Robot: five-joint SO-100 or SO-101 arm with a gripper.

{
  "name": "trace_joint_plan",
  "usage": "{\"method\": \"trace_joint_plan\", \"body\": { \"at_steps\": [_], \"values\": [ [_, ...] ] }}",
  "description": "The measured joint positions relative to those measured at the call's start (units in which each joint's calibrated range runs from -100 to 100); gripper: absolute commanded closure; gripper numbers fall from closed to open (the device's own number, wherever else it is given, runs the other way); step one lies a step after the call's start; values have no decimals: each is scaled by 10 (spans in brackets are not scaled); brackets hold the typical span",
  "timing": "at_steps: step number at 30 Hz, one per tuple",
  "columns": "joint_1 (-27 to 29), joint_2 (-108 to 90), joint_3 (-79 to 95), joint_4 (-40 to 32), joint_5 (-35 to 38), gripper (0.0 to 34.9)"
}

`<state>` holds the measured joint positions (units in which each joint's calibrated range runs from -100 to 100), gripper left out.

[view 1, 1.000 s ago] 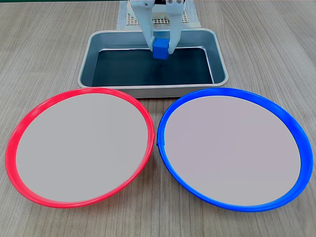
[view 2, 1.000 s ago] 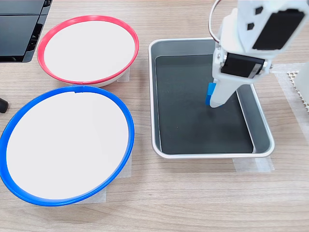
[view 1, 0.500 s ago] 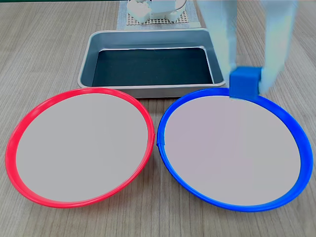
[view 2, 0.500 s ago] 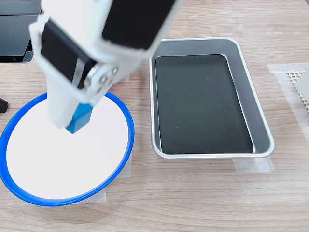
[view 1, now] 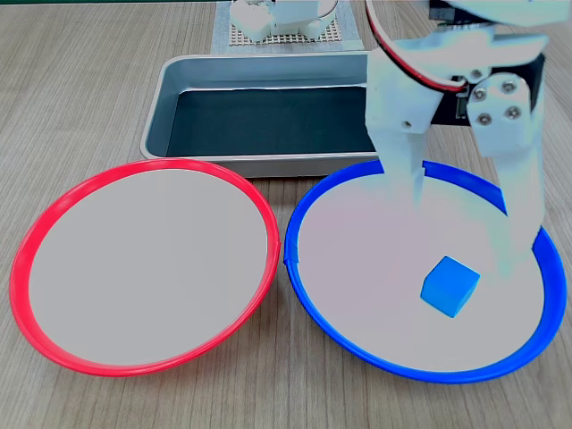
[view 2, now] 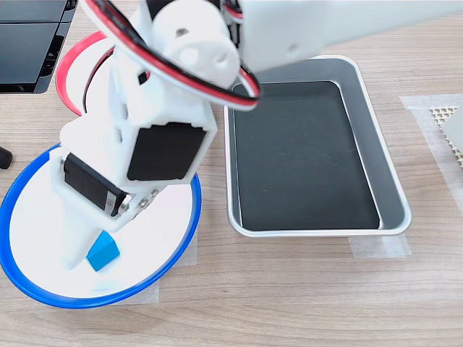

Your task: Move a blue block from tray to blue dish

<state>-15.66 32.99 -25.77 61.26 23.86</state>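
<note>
Wooden tabletop holds the blue dish, where the blue block rests free between the fingers of the spread-open gripper above it.

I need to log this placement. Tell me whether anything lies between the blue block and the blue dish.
Nothing visible does. In both exterior views the blue block already lies inside the blue dish, on its pale centre, with the pincer open above it.

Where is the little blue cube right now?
The small bright-blue cube sits inside the round blue-rimmed dish, low on the first exterior view's right, beside the white gripper.
</note>
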Motion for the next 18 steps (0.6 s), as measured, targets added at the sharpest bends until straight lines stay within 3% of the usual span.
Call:
{"method": "trace_joint_plan", "body": {
  "at_steps": [1, 3, 8, 15, 18],
  "values": [
    [4, -37, 34, -14, 1, 282],
    [10, -67, 54, -28, 0, 346],
    [24, -279, 277, -160, -44, 347],
    [88, -685, 739, -387, -190, 348],
    [108, -864, 945, -408, -214, 348]
  ]
}}
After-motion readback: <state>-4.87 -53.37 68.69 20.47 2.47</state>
